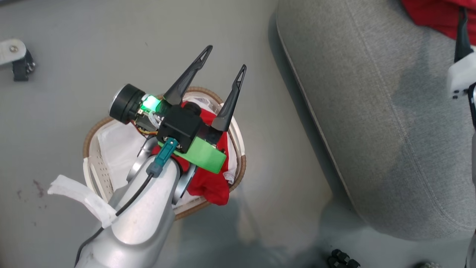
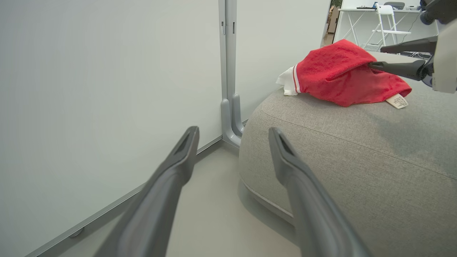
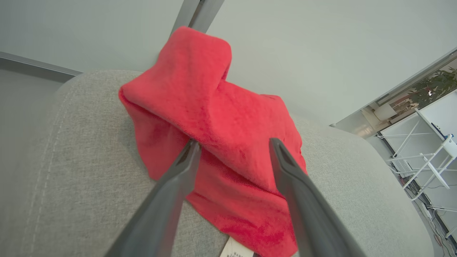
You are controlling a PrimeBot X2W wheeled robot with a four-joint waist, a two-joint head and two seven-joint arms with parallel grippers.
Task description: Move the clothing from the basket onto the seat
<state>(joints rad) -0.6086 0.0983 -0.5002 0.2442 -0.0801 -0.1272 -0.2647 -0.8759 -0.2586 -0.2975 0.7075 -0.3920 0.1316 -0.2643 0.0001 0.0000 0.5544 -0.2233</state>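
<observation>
Landmark: the grey sofa seat (image 1: 372, 111).

One red garment (image 3: 214, 107) lies heaped on top of the seat, close to its rounded end by the wall. The right tool (image 3: 234, 142) is over the seat with its fingers spread wide and gripping nothing. Its tips sit right at the heap, one pressed into a fold and the other just clear of the cloth.

The second red garment (image 1: 212, 186) is off the seat, in the white laundry basket (image 1: 89, 137) on the floor beside the seat's long edge. It spills over the basket rim on the seat side. The left tool (image 1: 227, 56) hangs above it, also spread and empty, fingers pointing away over the floor.

Risks, as I judge them:
- A fingertip of the right tool may be caught in the fold. Pulling back could drag the garment away from the seat's rounded end, and it could slide off.
- The second garment lies on a white liner sheet (image 1: 119, 145). A deep pinch could lift the liner with it, or tip the light basket.
</observation>
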